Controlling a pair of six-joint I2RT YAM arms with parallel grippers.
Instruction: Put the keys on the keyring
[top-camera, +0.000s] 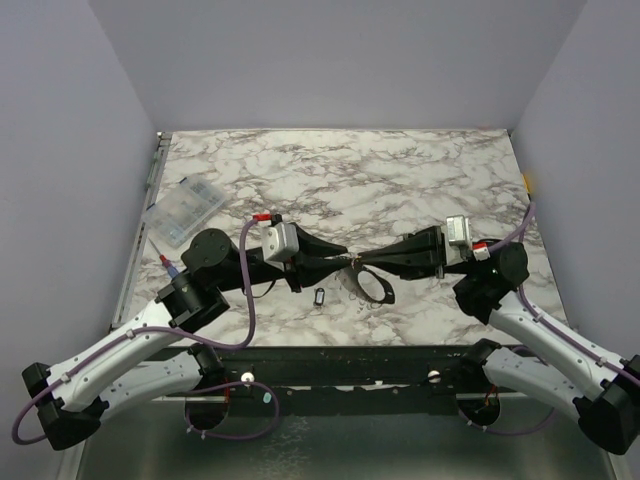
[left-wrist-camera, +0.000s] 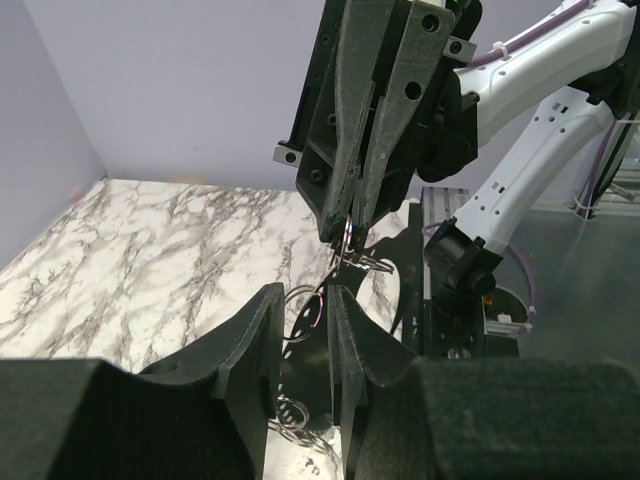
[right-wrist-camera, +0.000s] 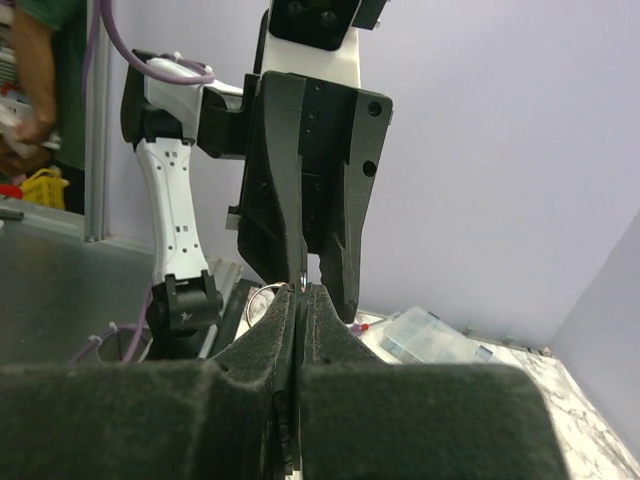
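My two grippers meet tip to tip over the middle of the marble table (top-camera: 400, 180). The right gripper (right-wrist-camera: 301, 290) is shut on the rim of the keyring (right-wrist-camera: 262, 300), a thin silvery hoop. In the left wrist view the hoop (left-wrist-camera: 305, 308) hangs from the right gripper (left-wrist-camera: 348, 232) and shows in the gap of my left gripper (left-wrist-camera: 305, 292). The left jaws stand narrowly apart, and I see no pinch on the wire. From above, the left gripper (top-camera: 345, 260) and right gripper (top-camera: 366, 263) almost touch. One small dark key (top-camera: 320, 297) lies on the table just in front of them.
A clear plastic box (top-camera: 185, 212) lies at the left side of the table, and also shows as the box (right-wrist-camera: 430, 338) in the right wrist view. A dark loop shape (top-camera: 377, 287) hangs over the marble under the right gripper. Grey walls close in the sides.
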